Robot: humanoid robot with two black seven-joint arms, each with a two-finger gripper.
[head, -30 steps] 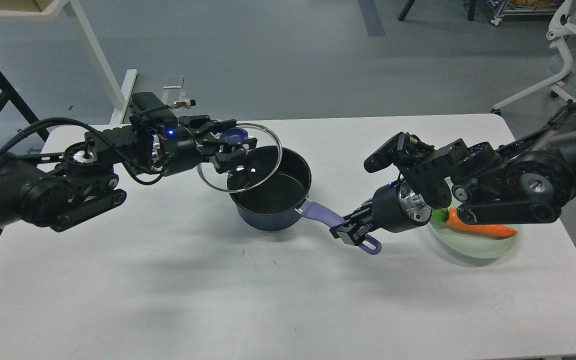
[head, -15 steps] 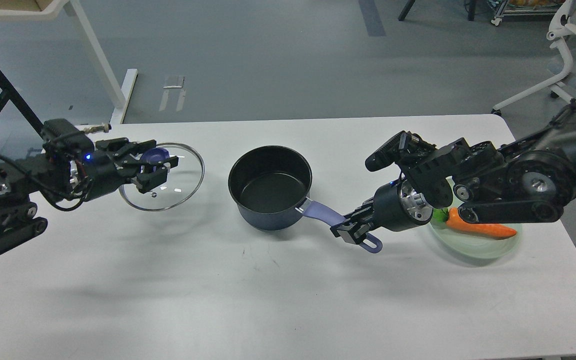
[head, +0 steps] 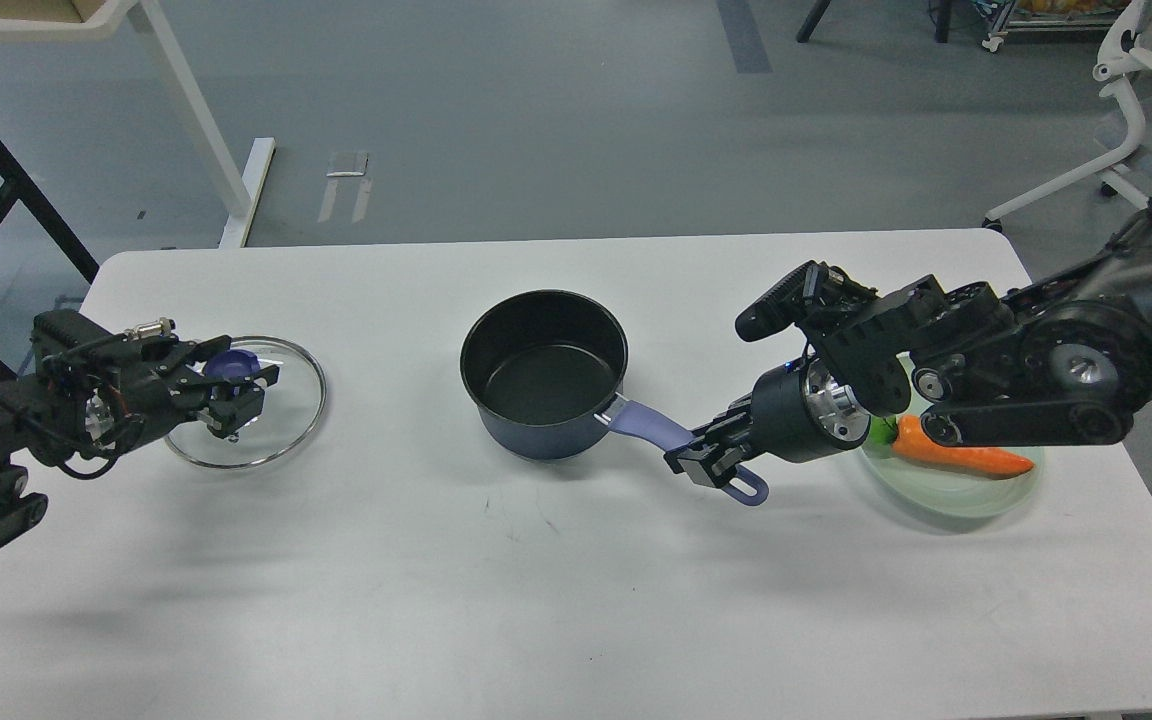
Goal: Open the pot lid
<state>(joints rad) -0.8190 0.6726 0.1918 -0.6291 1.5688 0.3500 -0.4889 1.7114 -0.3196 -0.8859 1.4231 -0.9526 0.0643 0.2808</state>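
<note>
The round clear glass lid with the blue knob (head: 266,400) is sitting low at the left of the frame, well apart from the dark blue pot with the black inside (head: 543,372) at the centre of the white tabletop (head: 536,600). The left claw (head: 236,385) is gripping the knob with its fingers closed on it. The right claw (head: 704,464) is clamping the pot's purple handle (head: 651,425). An orange carrot (head: 956,456) is lying on a pale green plate (head: 966,500) at the right.

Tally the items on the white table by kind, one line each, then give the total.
Pot: 1
Glass lid: 1
Plate: 1
Carrot: 1
Total: 4
</note>
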